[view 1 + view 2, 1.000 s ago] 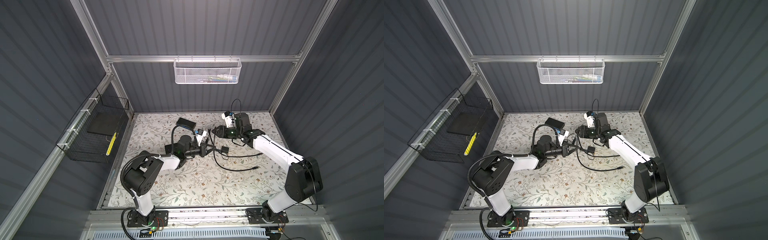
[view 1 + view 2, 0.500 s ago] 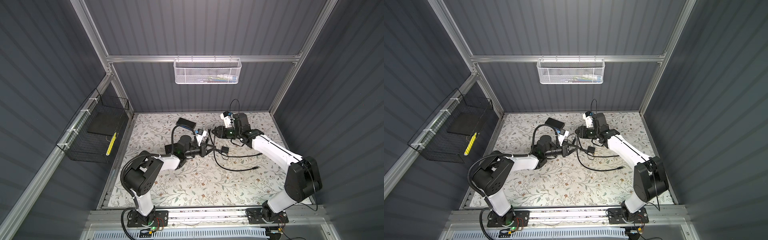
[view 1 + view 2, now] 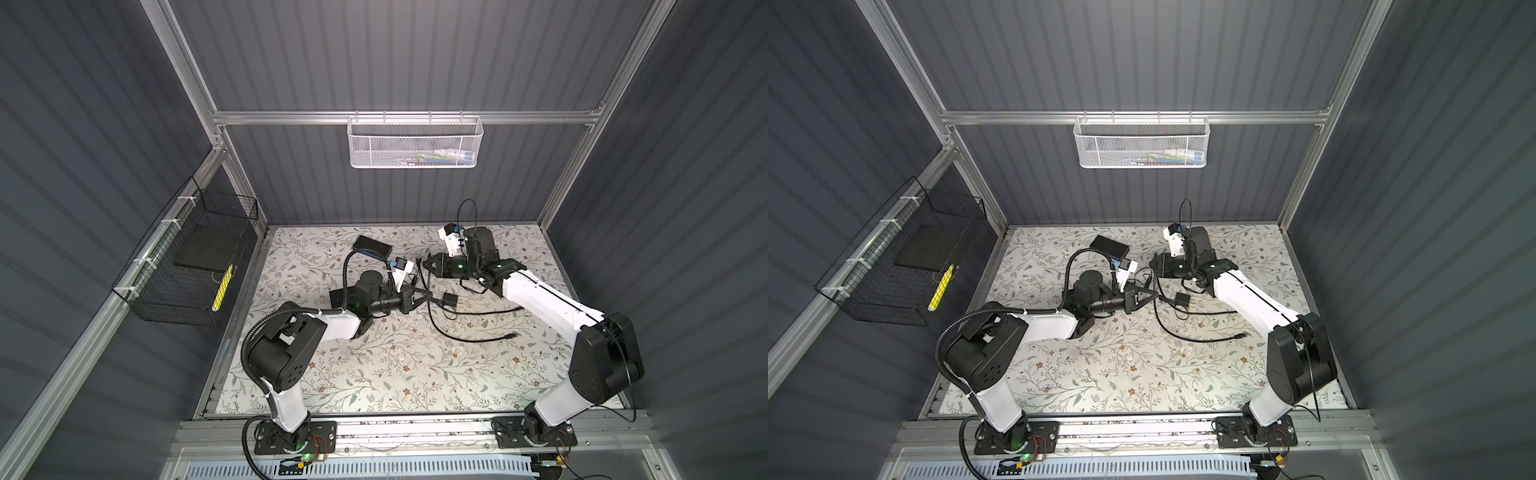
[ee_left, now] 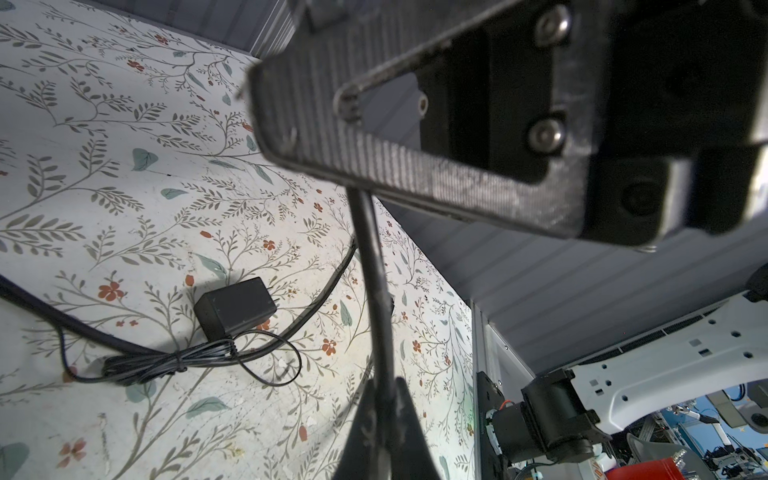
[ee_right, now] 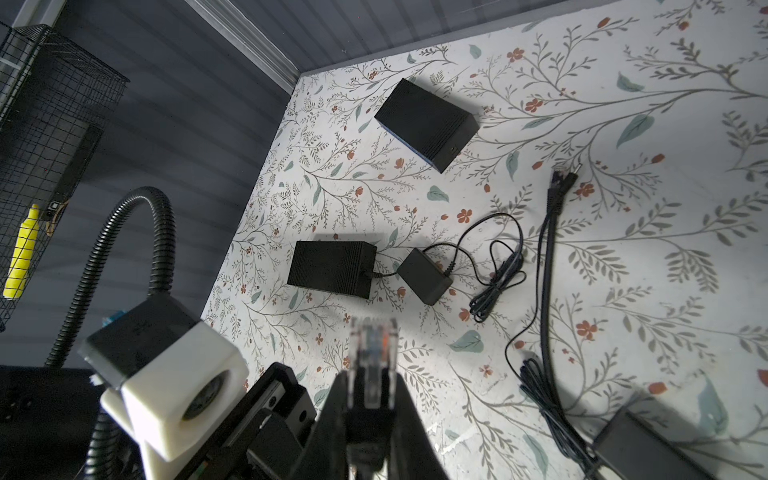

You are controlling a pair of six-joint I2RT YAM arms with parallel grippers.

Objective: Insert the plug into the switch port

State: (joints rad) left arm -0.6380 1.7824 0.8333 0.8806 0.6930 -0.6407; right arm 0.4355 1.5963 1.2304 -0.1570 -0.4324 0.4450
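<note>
The switch, a flat black box [image 3: 371, 246] [image 3: 1109, 246] [image 5: 426, 120] with a blue edge, lies at the back of the mat; its port is too small to make out. My right gripper [image 5: 372, 374] [image 3: 424, 262] [image 3: 1151, 262] hovers right of it, closing on the clear plug [image 5: 372, 345], whose tip sticks out past the fingers. The plug's black cable [image 4: 374, 270] [image 3: 424, 279] runs down to my left gripper [image 4: 384, 399] [image 3: 431, 296] [image 3: 1156, 295], which is shut on it just below the right gripper.
A second black box [image 5: 332, 268] with a power adapter [image 5: 424, 276] [image 3: 449, 299] [image 4: 235, 305] and thin coiled wire lies under my left arm. Another loose black cable [image 5: 550, 249] [image 3: 473, 336] crosses the mat. Wire baskets hang on the left wall [image 3: 187, 266] and back wall [image 3: 415, 143].
The right gripper's jaws have nearly closed onto the plug, and that arm has edged slightly left. The left arm and its hold on the cable look unchanged.
</note>
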